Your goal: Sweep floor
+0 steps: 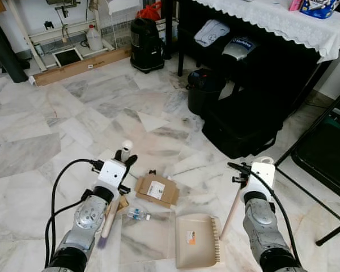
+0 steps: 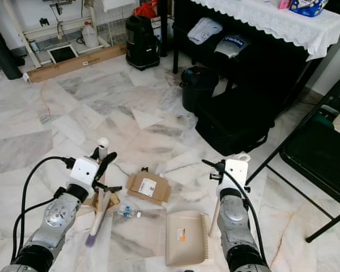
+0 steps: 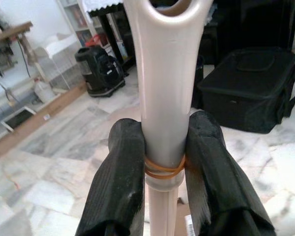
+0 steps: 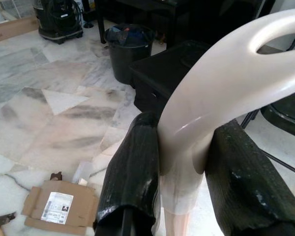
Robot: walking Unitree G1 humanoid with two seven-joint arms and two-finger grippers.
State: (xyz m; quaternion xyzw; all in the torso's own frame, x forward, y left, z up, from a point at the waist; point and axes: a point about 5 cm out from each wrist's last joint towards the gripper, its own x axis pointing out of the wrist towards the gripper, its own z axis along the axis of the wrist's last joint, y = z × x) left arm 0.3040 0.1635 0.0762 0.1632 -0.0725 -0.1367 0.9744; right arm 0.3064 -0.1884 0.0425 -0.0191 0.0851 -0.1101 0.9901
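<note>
Left gripper (image 1: 124, 161): closed on the broom (image 1: 109, 212) handle near its top; the wrist view shows both black fingers (image 3: 120, 182) pinching the pale shaft just above a rubber band.

Broom: long axis runs from about 12 o'clock at the fingers down to 6 o'clock, slightly tilted; purple bristle tip sits at the floor (image 1: 56, 130) beside the left forearm.

Right gripper (image 1: 255, 173): clamped on the looped handle of the dustpan (image 1: 197, 240); the wrist view shows both fingers (image 4: 130, 182) pressed against the cream grip.

Dustpan: flat on the floor between the two arms, toothed edge toward 3 o'clock, stick rising toward 1 o'clock to the right gripper.

Litter: a flattened carton (image 1: 156, 190) at about 11 o'clock from the pan; a small bottle (image 1: 137, 214) at 9 o'clock from it, just beside the broom; a clear plastic sheet (image 1: 147, 235) touching the pan's left side.

Key relation: the litter lies between the bristles and the pan, so a stroke toward 3 o'clock would likely carry it in; the left arm is nearer the litter.

Arm pose: both forearms extend forward and low, wrists raised, tools held near upright.

Risk: the carton looks wide for the pan mouth and may ride over its lip.

Background: a bin (image 1: 204, 90) and a black bag (image 1: 243, 127) stand side by side at 12 to 1 o'clock.
</note>
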